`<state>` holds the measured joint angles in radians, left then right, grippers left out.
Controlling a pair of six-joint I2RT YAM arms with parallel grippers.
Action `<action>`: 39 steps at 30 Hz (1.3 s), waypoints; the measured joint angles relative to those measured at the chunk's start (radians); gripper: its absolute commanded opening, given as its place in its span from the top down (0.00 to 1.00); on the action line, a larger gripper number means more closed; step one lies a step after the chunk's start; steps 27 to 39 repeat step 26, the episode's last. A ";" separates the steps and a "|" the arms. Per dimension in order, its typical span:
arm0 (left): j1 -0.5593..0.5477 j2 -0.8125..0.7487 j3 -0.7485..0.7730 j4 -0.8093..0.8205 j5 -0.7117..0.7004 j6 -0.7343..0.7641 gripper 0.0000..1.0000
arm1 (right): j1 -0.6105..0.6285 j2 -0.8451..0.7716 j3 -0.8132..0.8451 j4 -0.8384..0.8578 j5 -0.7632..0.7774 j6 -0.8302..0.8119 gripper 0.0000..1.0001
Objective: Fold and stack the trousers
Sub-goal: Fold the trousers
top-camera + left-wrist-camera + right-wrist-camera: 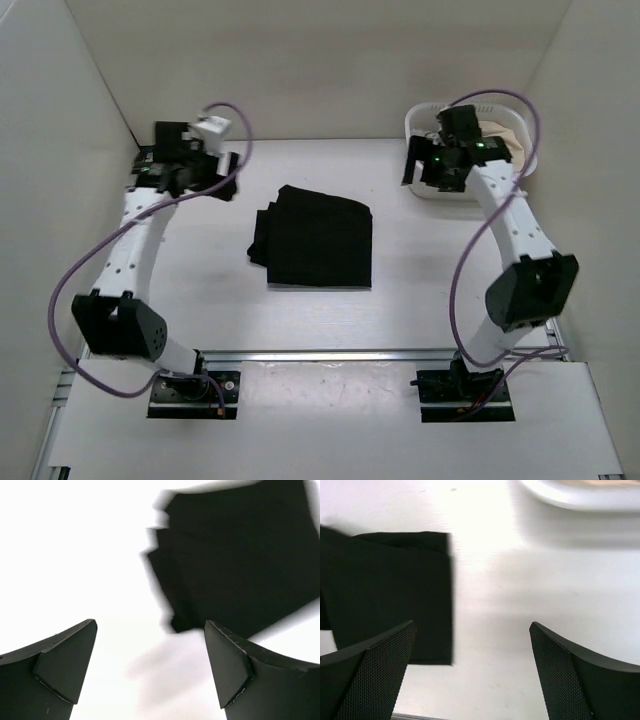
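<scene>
The black trousers (315,237) lie folded into a compact rectangle in the middle of the white table. They also show in the left wrist view (235,560) and in the right wrist view (385,595). My left gripper (222,172) is open and empty, raised to the left of the trousers, with bare table between its fingers (150,680). My right gripper (420,170) is open and empty, raised to the right of the trousers near the back, over bare table (472,680).
A white basket (425,120) stands at the back right behind my right arm; its rim shows in the right wrist view (580,497). White walls enclose the table at left, back and right. A metal rail (330,355) runs along the near edge.
</scene>
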<state>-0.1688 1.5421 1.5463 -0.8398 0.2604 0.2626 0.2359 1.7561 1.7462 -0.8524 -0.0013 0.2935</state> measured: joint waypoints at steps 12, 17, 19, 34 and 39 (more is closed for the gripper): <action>0.699 -0.096 -0.153 -0.031 -0.265 -0.089 0.00 | -0.180 -0.329 -0.098 -0.238 0.313 -0.014 0.01; 0.698 -0.117 -0.159 -0.043 -0.253 -0.087 0.00 | -0.195 -0.336 -0.113 -0.253 0.334 -0.014 0.01; 0.695 -0.131 -0.158 -0.043 -0.243 -0.087 0.00 | -0.194 -0.340 -0.124 -0.252 0.333 -0.014 0.01; 0.695 -0.148 -0.158 -0.051 -0.222 -0.084 0.00 | -0.194 -0.357 -0.162 -0.252 0.331 -0.017 0.01; 0.695 -0.148 -0.158 -0.051 -0.222 -0.084 0.00 | -0.194 -0.357 -0.162 -0.252 0.331 -0.017 0.01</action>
